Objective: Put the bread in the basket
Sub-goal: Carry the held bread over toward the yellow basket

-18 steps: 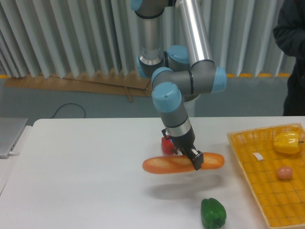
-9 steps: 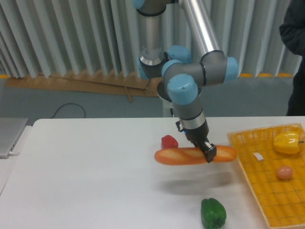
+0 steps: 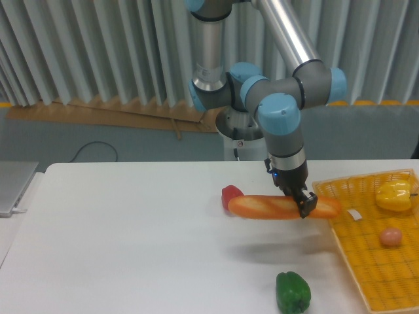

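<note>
The bread (image 3: 283, 207) is held off the white table (image 3: 118, 242), lying nearly level, with a soft shadow cast on the tabletop below it. The gripper (image 3: 304, 204) is clamped across the loaf toward its right end, the dark fingers closed on the crust. The right tip of the loaf reaches the left rim of the basket (image 3: 340, 245), while the rest of its length hangs over bare table.

A small red pepper (image 3: 230, 195) is seen just behind the left end of the loaf, partly hidden by it. A green bell pepper (image 3: 292, 292) stands on the table nearer the camera, below the loaf and well apart from it, just left of the basket's near edge.

Inside the basket, a yellow bell pepper (image 3: 395, 195) is found at the far right corner, a small pinkish round item (image 3: 391, 236) lies toward the middle, and a small white tag-like piece (image 3: 355, 214) sits near the left rim, close to the loaf's right tip. What the pink item is cannot be told.

The grey arm with blue joint caps (image 3: 283, 112) comes down from above, its base behind the table. At the far left edge, the corner of a flat grey object (image 3: 13, 186) is seen. A ribbed grey wall and a black cable (image 3: 98, 149) are seen behind.
</note>
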{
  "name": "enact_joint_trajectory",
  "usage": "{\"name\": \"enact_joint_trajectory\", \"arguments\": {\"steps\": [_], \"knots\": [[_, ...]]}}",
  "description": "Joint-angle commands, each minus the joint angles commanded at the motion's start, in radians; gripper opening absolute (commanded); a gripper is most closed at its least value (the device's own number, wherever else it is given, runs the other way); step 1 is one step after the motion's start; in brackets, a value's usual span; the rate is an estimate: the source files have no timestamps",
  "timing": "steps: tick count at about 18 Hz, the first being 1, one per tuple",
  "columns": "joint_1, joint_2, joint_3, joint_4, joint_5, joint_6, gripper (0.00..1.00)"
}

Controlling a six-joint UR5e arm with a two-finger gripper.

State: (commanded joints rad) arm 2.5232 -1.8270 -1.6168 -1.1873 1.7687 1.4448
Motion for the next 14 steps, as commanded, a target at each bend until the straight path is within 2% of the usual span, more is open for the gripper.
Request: {"name": "enact_joint_trajectory", "arguments": {"steps": [8, 14], "knots": [[0.132, -0.002, 0.000, 0.000, -0.018, 0.216, 0.53], [0.193, -0.026, 0.021, 0.003, -0.032, 0.276, 0.53]]}}
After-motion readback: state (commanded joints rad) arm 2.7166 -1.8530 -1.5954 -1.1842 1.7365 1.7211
